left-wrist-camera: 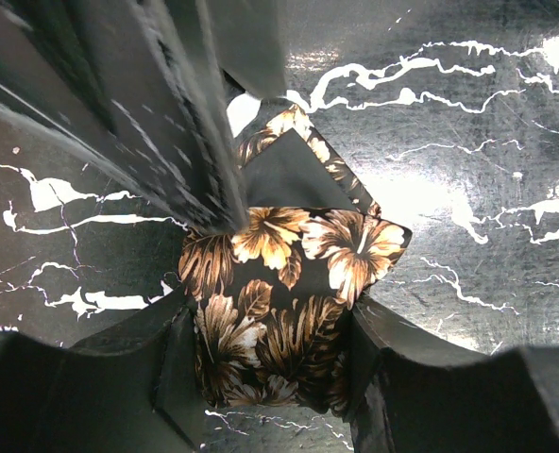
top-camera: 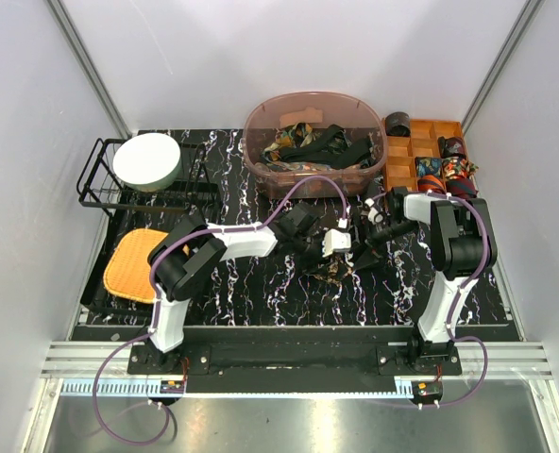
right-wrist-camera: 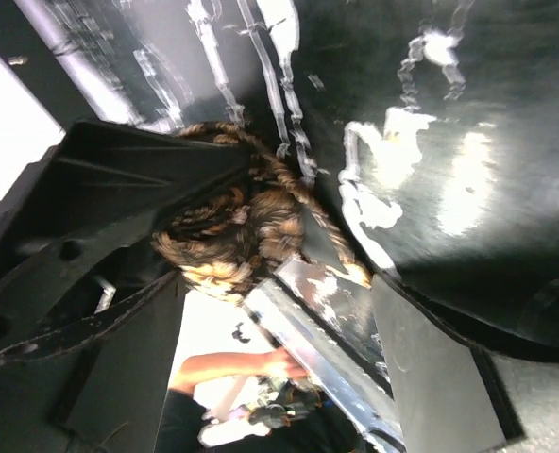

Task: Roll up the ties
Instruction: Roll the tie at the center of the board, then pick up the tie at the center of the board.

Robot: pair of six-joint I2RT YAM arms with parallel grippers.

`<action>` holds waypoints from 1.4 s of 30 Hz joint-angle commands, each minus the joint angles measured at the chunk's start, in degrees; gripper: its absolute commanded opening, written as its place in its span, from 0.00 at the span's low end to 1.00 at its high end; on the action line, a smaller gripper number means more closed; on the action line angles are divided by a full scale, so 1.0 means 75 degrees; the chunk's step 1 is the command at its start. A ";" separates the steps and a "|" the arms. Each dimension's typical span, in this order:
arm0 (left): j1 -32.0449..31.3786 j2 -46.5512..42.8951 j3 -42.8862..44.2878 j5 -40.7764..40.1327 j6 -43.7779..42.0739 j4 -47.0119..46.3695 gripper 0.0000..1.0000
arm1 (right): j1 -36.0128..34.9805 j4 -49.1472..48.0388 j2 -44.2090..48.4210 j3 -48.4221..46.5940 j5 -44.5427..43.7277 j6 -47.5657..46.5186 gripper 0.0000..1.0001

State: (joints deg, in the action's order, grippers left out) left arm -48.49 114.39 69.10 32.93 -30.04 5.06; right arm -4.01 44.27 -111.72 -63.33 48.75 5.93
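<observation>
Aluminium rail (top-camera: 289, 363) runs along the near edge, carrying both arm bases, with plain white walls (top-camera: 34, 189) closing in on the left, right and far sides. Beyond the rail lies the black marble-look table (top-camera: 261, 293), glossy with white veins.

At mid-table the two arms meet over the brown floral tie (left-wrist-camera: 279, 283), which sits partly folded on the surface. The left gripper (left-wrist-camera: 270, 321) has a finger pressed on either side of it, holding it. The right gripper (right-wrist-camera: 279, 293) has its jaws spread wide, the tie bunched against one finger only.

To the left rests an orange woven mat (top-camera: 136, 264), then a black wire rack (top-camera: 100, 184) bearing a white bowl (top-camera: 147, 160). Farthest off, a tinted plastic tub (top-camera: 256, 142) holds loose ties (top-camera: 313, 142), and an orange divided tray (top-camera: 399, 160) at far right holds rolled ties (top-camera: 445, 170).
</observation>
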 commanded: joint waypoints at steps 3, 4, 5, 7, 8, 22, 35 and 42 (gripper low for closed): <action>0.0043 0.0686 -0.0225 -0.1121 -0.0154 0.1259 0.00 | -0.0086 -0.2022 -0.0466 0.0674 0.0787 0.0298 0.88; 0.0032 0.0721 -0.0214 -0.1121 -0.0143 0.1259 0.00 | -0.0110 -0.2094 -0.0548 0.0709 0.0963 0.0310 0.88; 0.0032 0.0721 -0.0213 -0.1098 -0.0131 0.1259 0.00 | -0.0145 -0.2152 -0.0572 0.0744 0.1301 0.0334 0.88; 0.0043 0.0756 -0.0202 -0.1086 -0.0119 0.1259 0.00 | -0.0145 -0.2340 -0.0480 0.0908 0.1643 0.0334 0.89; 0.0032 0.0756 -0.0190 -0.1074 -0.0108 0.1282 0.00 | -0.0133 -0.2468 -0.0409 0.0955 0.1911 0.0311 0.89; 0.0032 0.0862 -0.0084 -0.1015 -0.0002 0.1282 0.00 | -0.0320 -0.2612 0.0214 0.1519 0.2069 0.0569 0.82; 0.0043 0.0850 -0.0073 -0.0933 0.0021 0.1306 0.00 | -0.0520 -0.1976 0.0517 0.1049 0.1423 0.0556 0.79; 0.0032 0.0850 -0.0096 -0.0933 -0.0002 0.1318 0.00 | -0.0473 -0.2164 0.1150 0.1155 0.0672 0.0790 0.63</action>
State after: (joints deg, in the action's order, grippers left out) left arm -48.49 115.46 70.91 32.99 -29.45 6.59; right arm -7.51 29.63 -107.20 -54.37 57.28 10.20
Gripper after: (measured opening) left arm 0.492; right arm 0.680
